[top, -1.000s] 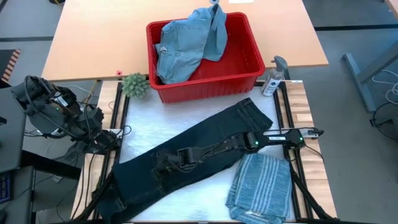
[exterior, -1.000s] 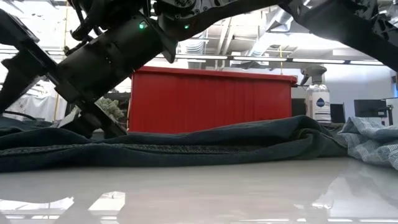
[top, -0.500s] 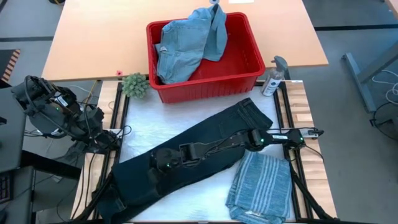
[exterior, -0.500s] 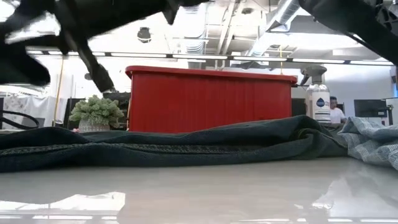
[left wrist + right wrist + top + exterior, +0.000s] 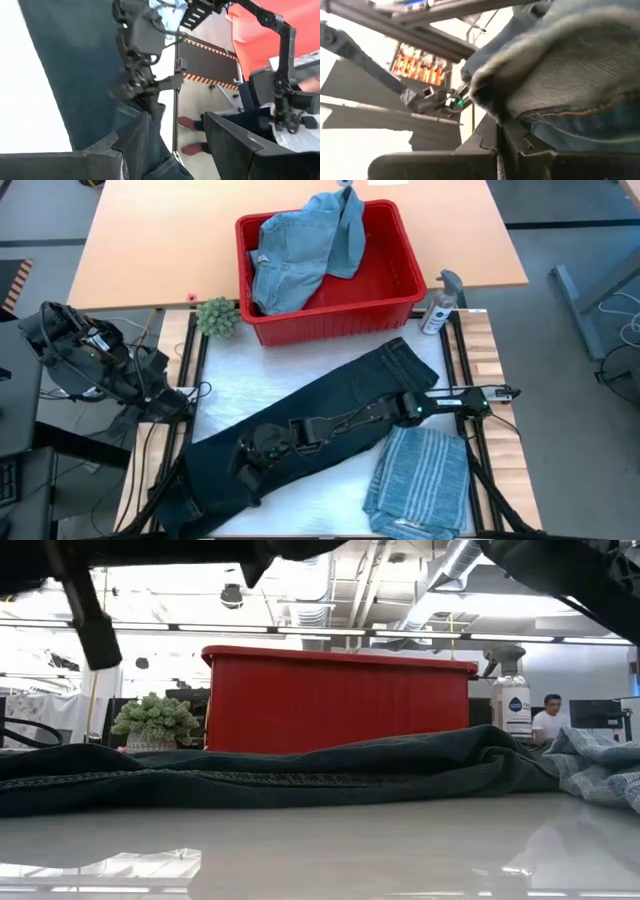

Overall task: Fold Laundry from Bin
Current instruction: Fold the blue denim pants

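Navy trousers (image 5: 330,415), long axis diagonal

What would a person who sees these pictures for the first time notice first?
First, the long dark navy trousers lying diagonally across the white table, with the right gripper shut on their cloth near the lower left end. Next, the bright red bin at the table's far edge, with light blue denim pieces heaped in it. A folded blue-grey striped towel lies at the near right.
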